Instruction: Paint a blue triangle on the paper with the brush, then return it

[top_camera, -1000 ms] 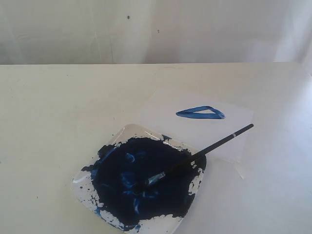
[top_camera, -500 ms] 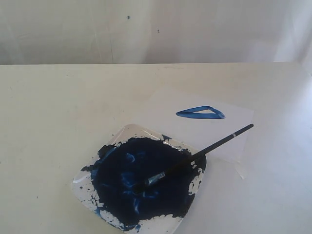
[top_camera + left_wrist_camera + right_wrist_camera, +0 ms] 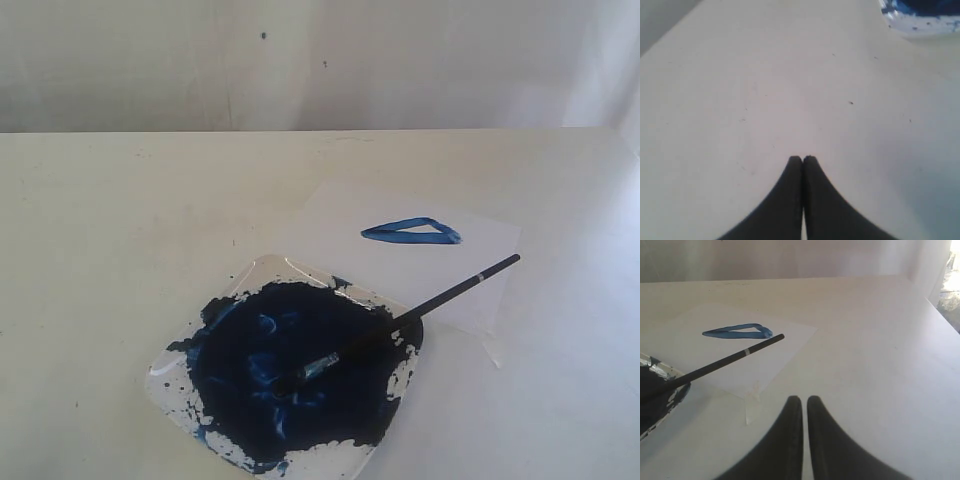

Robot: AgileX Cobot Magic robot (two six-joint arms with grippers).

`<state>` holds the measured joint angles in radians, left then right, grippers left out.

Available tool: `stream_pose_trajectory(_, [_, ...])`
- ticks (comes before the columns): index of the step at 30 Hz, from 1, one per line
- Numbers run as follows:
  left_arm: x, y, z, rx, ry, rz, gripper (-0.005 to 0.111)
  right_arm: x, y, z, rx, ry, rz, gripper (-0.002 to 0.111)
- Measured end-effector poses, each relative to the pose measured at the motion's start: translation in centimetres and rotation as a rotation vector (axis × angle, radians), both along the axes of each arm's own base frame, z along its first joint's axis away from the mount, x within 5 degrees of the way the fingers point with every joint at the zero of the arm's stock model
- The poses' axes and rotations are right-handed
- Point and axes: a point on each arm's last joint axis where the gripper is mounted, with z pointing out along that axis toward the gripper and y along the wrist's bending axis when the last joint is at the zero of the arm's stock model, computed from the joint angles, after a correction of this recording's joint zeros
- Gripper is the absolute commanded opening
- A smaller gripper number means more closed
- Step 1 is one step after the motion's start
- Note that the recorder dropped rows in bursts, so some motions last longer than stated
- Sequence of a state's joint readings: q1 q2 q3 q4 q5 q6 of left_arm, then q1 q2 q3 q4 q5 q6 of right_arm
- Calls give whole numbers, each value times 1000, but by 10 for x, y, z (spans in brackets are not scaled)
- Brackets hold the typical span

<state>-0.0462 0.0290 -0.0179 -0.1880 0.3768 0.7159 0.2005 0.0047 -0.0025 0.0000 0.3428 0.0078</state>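
Observation:
The white paper (image 3: 400,262) (image 3: 730,347) lies on the cream table, with the blue triangle (image 3: 411,232) (image 3: 737,332) painted on it. The black-handled brush (image 3: 410,316) (image 3: 725,361) rests with its bristles in the dark blue paint of the clear tray (image 3: 290,370) (image 3: 655,390) and its handle end over the paper's edge. No gripper shows in the exterior view. In the left wrist view my left gripper (image 3: 803,159) is shut and empty over bare table, the tray's corner (image 3: 922,17) far off. My right gripper (image 3: 804,400) is shut and empty.
A strip of clear tape (image 3: 749,405) holds the paper's near corner. A pale wall (image 3: 320,60) stands behind the table. The table's right edge (image 3: 940,315) runs far off in the right wrist view.

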Motion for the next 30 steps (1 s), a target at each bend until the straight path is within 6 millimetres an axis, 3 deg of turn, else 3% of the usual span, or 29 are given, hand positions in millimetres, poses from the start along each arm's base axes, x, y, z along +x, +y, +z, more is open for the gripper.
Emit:
stream_pose_trajectory(10, [8,7,11,96,-189,46,0,0,0,0,0,0,0,4])
stream_pose_trajectory(23, [8,8,11,124,-195,45,0,0,0,0,0,0,0,4])
stream_pose_trajectory(30, [5,7,4,128,-117,30,0,0,0,0,0,0,0,4])
